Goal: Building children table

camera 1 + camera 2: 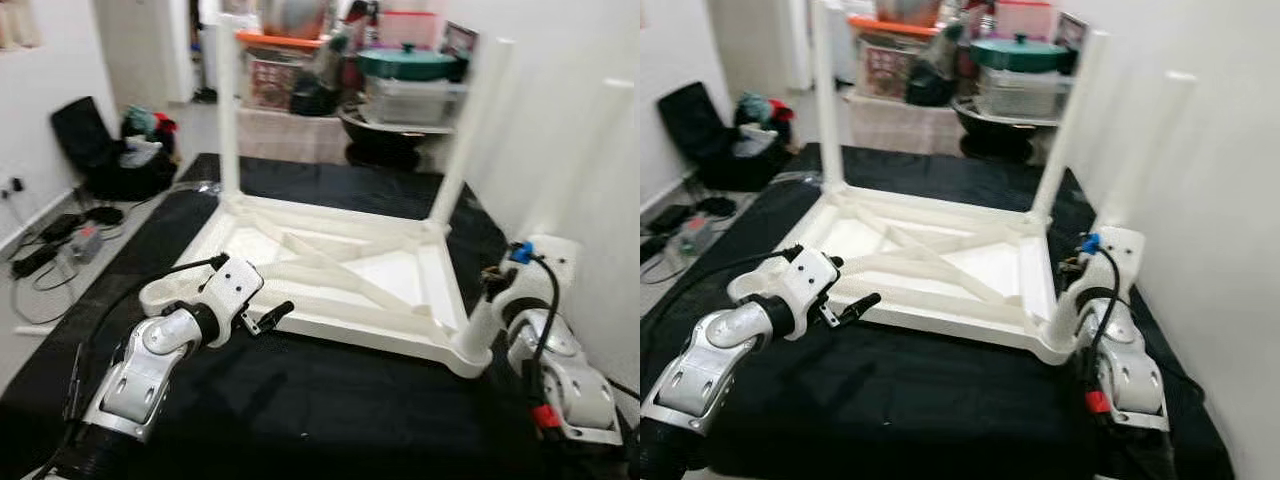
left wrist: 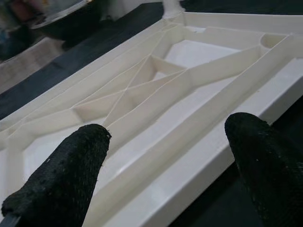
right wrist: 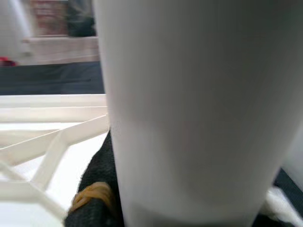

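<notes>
The right gripper [image 1: 497, 285] is at the near-right table leg [image 3: 189, 109], whose pale shaft blocks the wrist view (jaws' stance cannot be told). The far leg [image 1: 228, 100] is cut off by the top edge. Shelf clutter [image 1: 400, 70] behind is blurred, contents indistinct.

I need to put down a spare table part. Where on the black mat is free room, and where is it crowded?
The black mat is bare along its near edge, between the left gripper and the right gripper, below the upturned white tabletop. Another bare strip lies behind the tabletop. The right corner is crowded: a white leg is held there.
</notes>
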Motion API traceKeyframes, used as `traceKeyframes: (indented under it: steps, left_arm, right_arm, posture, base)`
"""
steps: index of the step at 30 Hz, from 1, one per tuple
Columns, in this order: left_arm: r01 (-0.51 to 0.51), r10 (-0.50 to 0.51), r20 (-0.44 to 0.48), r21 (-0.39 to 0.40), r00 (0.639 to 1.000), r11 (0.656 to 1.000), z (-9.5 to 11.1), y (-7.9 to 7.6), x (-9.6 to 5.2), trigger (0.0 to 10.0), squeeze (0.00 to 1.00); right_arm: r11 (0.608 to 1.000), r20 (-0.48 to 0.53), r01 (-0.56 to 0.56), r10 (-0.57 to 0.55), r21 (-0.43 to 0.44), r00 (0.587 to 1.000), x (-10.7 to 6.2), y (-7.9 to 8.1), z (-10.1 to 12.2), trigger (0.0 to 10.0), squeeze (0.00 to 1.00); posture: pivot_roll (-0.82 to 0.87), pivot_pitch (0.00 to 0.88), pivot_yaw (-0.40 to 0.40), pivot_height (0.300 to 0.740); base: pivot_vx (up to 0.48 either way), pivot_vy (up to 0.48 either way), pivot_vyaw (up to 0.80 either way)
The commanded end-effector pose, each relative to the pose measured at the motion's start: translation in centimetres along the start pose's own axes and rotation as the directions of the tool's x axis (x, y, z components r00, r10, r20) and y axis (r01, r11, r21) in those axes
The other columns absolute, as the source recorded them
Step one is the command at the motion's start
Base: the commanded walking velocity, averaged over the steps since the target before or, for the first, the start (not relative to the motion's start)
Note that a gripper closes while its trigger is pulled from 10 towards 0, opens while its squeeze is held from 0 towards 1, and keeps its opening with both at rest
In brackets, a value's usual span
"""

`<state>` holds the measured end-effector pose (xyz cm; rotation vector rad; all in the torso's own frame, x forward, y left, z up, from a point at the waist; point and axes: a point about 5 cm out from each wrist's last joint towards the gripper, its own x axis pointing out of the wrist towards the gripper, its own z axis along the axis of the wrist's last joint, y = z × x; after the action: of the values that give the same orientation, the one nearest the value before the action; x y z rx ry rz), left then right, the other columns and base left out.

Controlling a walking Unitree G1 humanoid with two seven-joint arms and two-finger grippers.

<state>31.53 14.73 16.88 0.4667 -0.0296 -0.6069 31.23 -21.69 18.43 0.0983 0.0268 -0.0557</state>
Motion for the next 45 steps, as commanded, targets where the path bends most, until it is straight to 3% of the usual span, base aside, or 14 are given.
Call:
traceKeyframes:
  steps: [1, 5, 6, 7, 10, 11, 15, 21, 23, 25, 26, 36, 37, 45]
  left_arm:
    - [0.016, -0.016, -0.008, -0.005, 1.0, 1.0, -0.2, -0.3, 0.2, 10.0, 0.0]
    - [0.016, -0.016, -0.008, -0.008, 1.0, 1.0, -0.2, -0.4, 0.1, 10.0, 0.0]
    - [0.017, -0.017, -0.008, -0.009, 1.0, 1.0, -0.3, -0.4, 0.1, 10.0, 0.0]
    - [0.023, -0.023, -0.005, -0.011, 1.0, 1.0, -0.3, -0.6, 0.1, 10.0, 0.0]
    - [0.025, -0.026, -0.004, -0.011, 1.0, 1.0, -0.3, -0.7, 0.1, 10.0, 0.0]
    - [0.033, -0.033, -0.002, -0.013, 0.999, 0.999, -0.3, -0.8, 0.1, 10.0, 0.0]
    - [0.047, -0.047, 0.001, -0.012, 0.999, 0.999, -0.3, -1.0, 0.1, 10.0, 0.0]
    - [0.049, -0.049, 0.003, -0.011, 0.999, 0.999, -0.3, -1.1, 0.1, 10.0, 0.0]
    - [0.045, -0.045, 0.001, -0.004, 0.999, 0.999, -0.3, -1.0, 0.1, 10.0, 0.0]
    - [0.045, -0.045, 0.001, -0.004, 0.999, 0.999, -0.3, -1.0, 0.1, 10.0, 0.0]
    - [0.042, -0.042, 0.003, -0.003, 0.999, 0.999, -0.3, -1.0, 0.1, 10.0, 0.0]
    - [0.059, -0.059, 0.006, -0.003, 0.998, 0.998, -0.1, -1.2, 0.2, 10.0, 0.0]
    - [0.061, -0.061, 0.005, -0.003, 0.998, 0.998, -0.2, -1.2, 0.2, 10.0, 0.0]
    - [0.055, -0.055, 0.007, -0.006, 0.998, 0.998, -0.2, -1.0, 0.3, 10.0, 0.0]
  right_arm:
    - [0.985, -0.023, -0.164, 0.165, 0.051, 0.986, -0.2, 2.7, -0.8, 10.0, 1.0]
    - [0.943, -0.009, -0.331, 0.331, 0.019, 0.944, -0.8, 4.4, 0.2, 10.0, 1.0]
    - [0.922, 0.01, -0.388, 0.388, 0.012, 0.922, -1.1, 4.8, 0.6, 10.0, 0.0]
    - [0.81, 0.058, -0.586, 0.585, 0.002, 0.809, -2.7, 6.2, 1.6, 10.0, 0.0]
    - [0.764, 0.068, -0.646, 0.644, -0.002, 0.762, -3.3, 6.6, 1.9, 10.0, 0.0]
    - [0.608, 0.031, -0.793, 0.794, -0.041, 0.608, -5.4, 7.7, 1.8, 10.0, 0.0]
    - [0.487, -0.075, -0.87, 0.867, -0.081, 0.492, -7.0, 7.8, 0.5, 10.0, 0.0]
    - [0.535, -0.087, -0.841, 0.837, -0.084, 0.541, -6.2, 7.3, 0.1, 10.0, 0.0]
    - [0.671, -0.066, -0.734, 0.731, -0.105, 0.679, -4.3, 6.4, 0.0, 10.0, 0.0]
    - [0.671, -0.066, -0.734, 0.731, -0.105, 0.679, -4.3, 6.4, 0.0, 10.0, 0.0]
    - [0.755, -0.063, -0.647, 0.644, -0.108, 0.762, -3.1, 5.6, -0.2, 10.0, 0.0]
    - [0.722, -0.116, -0.69, 0.682, -0.046, 0.722, -6.0, 4.2, -1.9, 10.0, 0.0]
    - [0.728, -0.096, -0.685, 0.68, -0.035, 0.727, -6.2, 4.0, -1.6, 10.0, 1.0]
    - [0.791, -0.04, -0.606, 0.605, -0.083, 0.795, -6.5, 2.1, -0.2, 10.0, 1.0]
  posture:
    - [0.08, 0.0, -0.084, 0.74]
    - [0.08, 0.0, -0.09, 0.74]
    - [0.08, 0.0, -0.091, 0.74]
    - [0.08, 0.0, -0.093, 0.74]
    - [0.08, 0.0, -0.093, 0.74]
    - [0.08, 0.0, -0.092, 0.74]
    - [0.08, 0.0, -0.096, 0.74]
    - [0.08, 0.0, -0.096, 0.74]
    - [0.08, 0.0, -0.092, 0.74]
    - [0.08, 0.0, -0.092, 0.74]
    - [0.08, 0.0, -0.086, 0.74]
    - [0.06, 0.0, -0.061, 0.74]
    - [0.05, 0.0, -0.055, 0.74]
    - [0.04, 0.0, -0.051, 0.74]
  base:
    - [0.0, 0.0, 0.0]
    - [0.0, 0.0, 0.0]
    - [0.0, 0.0, 0.0]
    - [0.0, 0.0, 0.0]
    - [0.0, 0.0, 0.0]
    - [0.0, 0.0, 0.0]
    - [0.0, 0.0, 0.0]
    - [0.0, 0.0, 0.0]
    - [0.0, 0.0, 0.0]
    - [0.0, 0.0, 0.0]
    - [0.0, 0.0, 0.0]
    - [0.0, 0.0, 0.0]
    - [0.0, 0.0, 0.0]
    - [0.0, 0.0, 0.0]
